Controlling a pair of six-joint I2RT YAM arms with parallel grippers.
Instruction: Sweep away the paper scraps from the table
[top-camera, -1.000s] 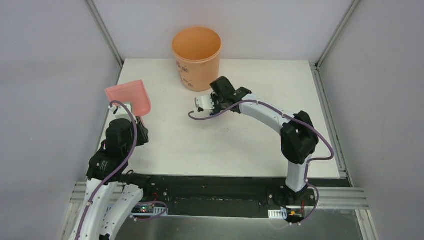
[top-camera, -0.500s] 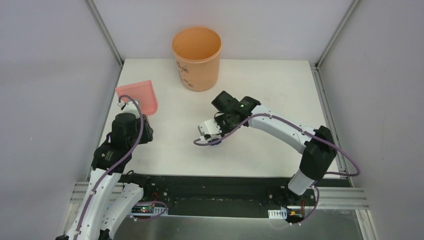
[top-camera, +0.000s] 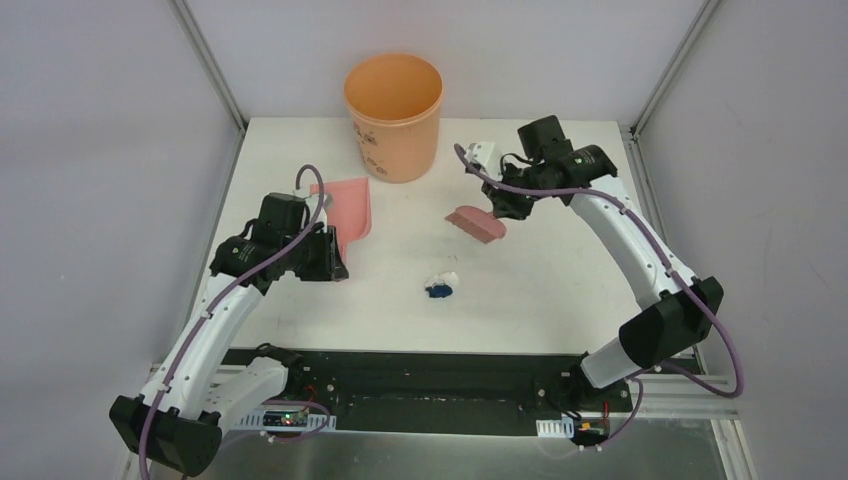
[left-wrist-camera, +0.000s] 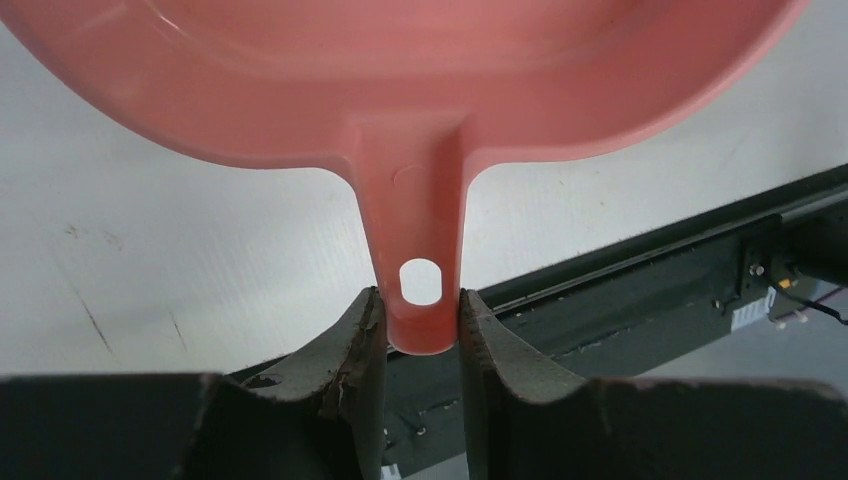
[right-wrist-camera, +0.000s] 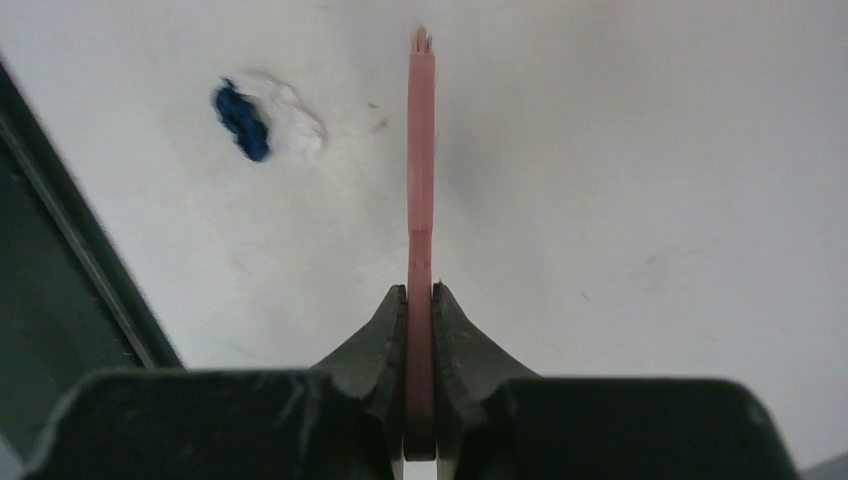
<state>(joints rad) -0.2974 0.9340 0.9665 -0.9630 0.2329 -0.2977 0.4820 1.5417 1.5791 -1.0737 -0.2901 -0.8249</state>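
Note:
Two small paper scraps, one white and one dark blue, lie together on the white table, near its middle. In the right wrist view the blue scrap and the white scrap sit left of the brush tip. My right gripper is shut on the pink hand brush, held above the table behind and to the right of the scraps. My left gripper is shut on the handle of the pink dustpan, left of the scraps.
An orange bucket stands at the back of the table, between the dustpan and the brush. Grey walls and metal posts frame the table. A black rail runs along the near edge by the arm bases.
The left arm has carried the dustpan right and lower, toward the table's middle. The right gripper has swung from the centre up and to the right, and the brush and scraps now show.

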